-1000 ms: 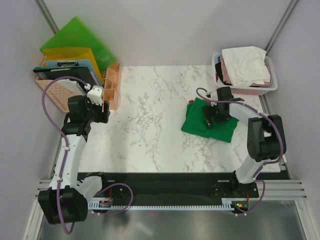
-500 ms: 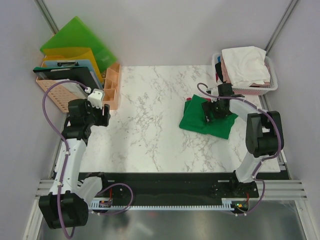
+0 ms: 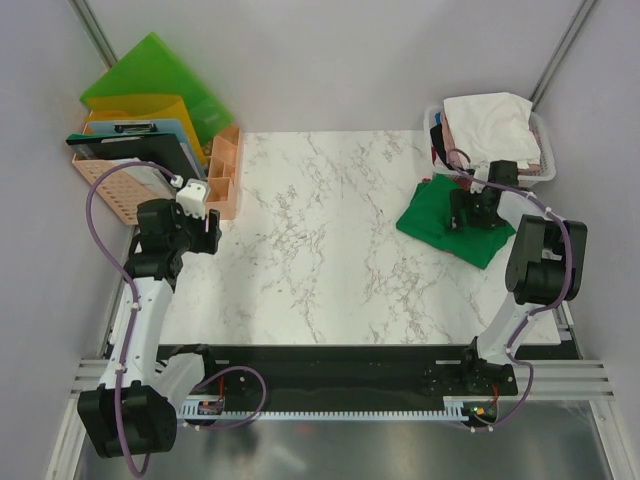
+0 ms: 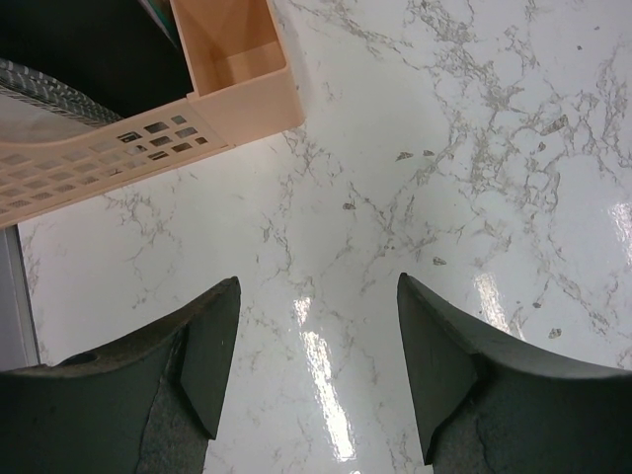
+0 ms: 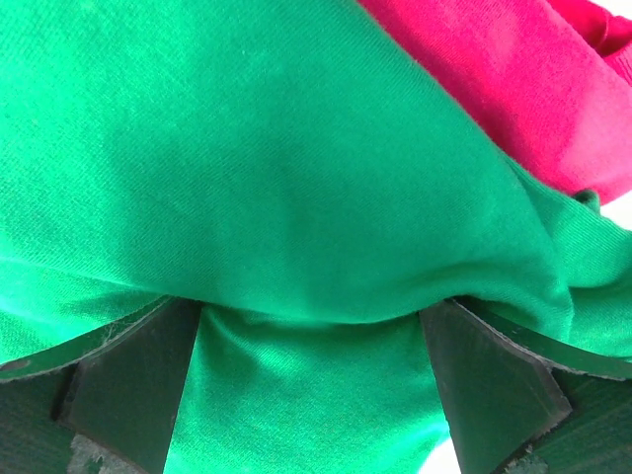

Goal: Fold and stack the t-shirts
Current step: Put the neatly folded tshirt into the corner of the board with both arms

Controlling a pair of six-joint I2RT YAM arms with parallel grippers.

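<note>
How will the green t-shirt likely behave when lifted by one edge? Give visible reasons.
Probably floppy: the green t-shirt sags in soft folds around the right gripper. Likely to slide when pushed, lying on the glossy marble table.

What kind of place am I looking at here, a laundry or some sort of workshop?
Most likely a robotics lab test bench. A left arm and a right arm are bolted to a metal rail at the edge of a marble-look table, and a basket of t-shirts seems to be practice material.

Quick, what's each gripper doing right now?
Left gripper: open, empty, above the marble table.
Right gripper: open wide, pressed into the green t-shirt, not clamped on it.
</note>
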